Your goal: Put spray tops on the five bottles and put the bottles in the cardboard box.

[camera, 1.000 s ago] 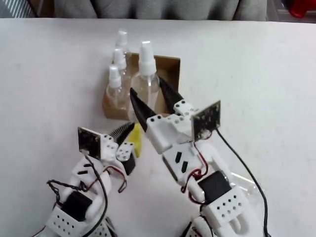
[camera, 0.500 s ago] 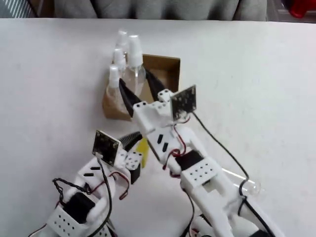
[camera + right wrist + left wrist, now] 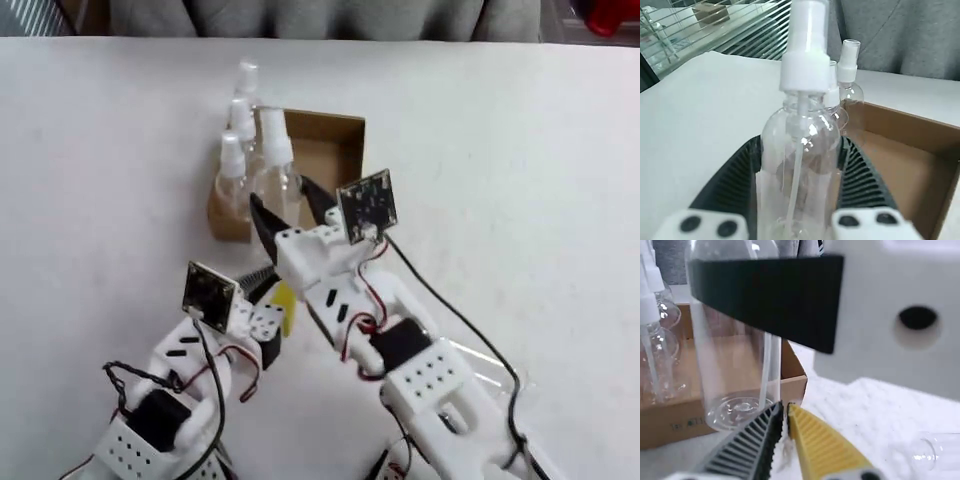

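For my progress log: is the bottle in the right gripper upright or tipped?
Upright: the bottle stands in the right gripper, spray top pointing up.

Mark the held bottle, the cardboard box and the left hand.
held bottle (image 3: 800, 145), right wrist view, on its clear body.
cardboard box (image 3: 330, 155), high view, on its bare inner floor.
left hand (image 3: 785, 410), left wrist view, midway between its shut fingertips.
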